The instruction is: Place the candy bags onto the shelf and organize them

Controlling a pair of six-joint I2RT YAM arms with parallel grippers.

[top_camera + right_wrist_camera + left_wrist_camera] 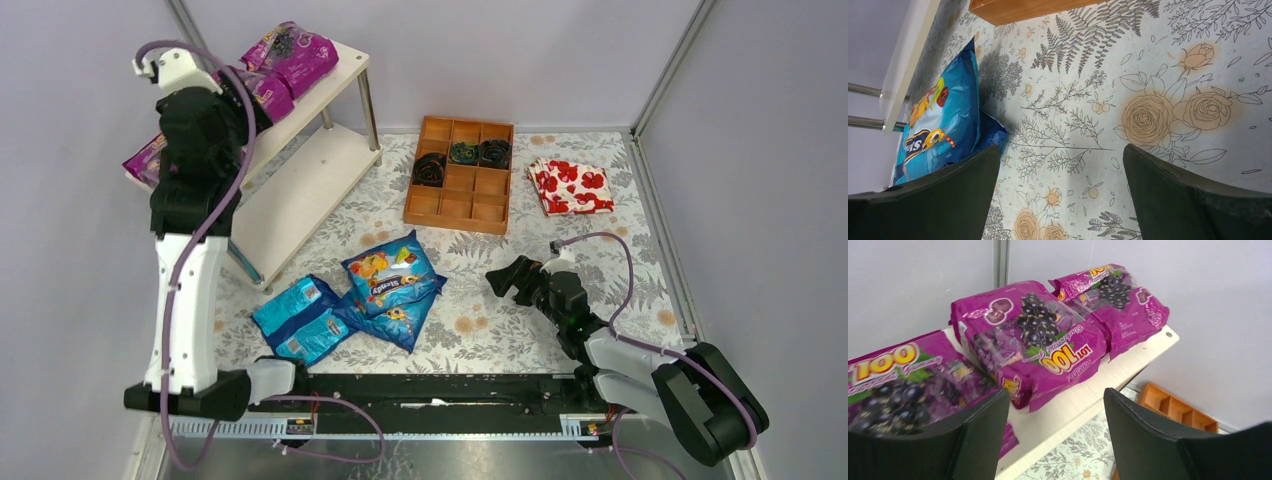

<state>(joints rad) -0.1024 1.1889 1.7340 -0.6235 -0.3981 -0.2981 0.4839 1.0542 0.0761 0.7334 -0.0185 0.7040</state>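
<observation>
at far left, the shelf [345, 75] stands at an angle with three candy bags in a row on its top board: near purple bag [145, 158], middle purple bag [262, 92], far purple bag [295, 50]. the middle and far ones touch. the lower board is bare. the left gripper [1055, 405] hangs above the top board's edge between the near and middle bags, jaws apart, holding nothing. right of the shelf, on the flowered table [600, 260]: left blue bag [300, 318] lies flat, and just beside it the upper blue bag [392, 272] rests on the lower blue bag [405, 322]. farther back sits a wooden tray [460, 207] with dark coiled items in three compartments. the right gripper [1060, 185] sits low over the table, right of the blue bags, jaws apart and empty. far right, a folded cloth [570, 187] with red flowers.
</observation>
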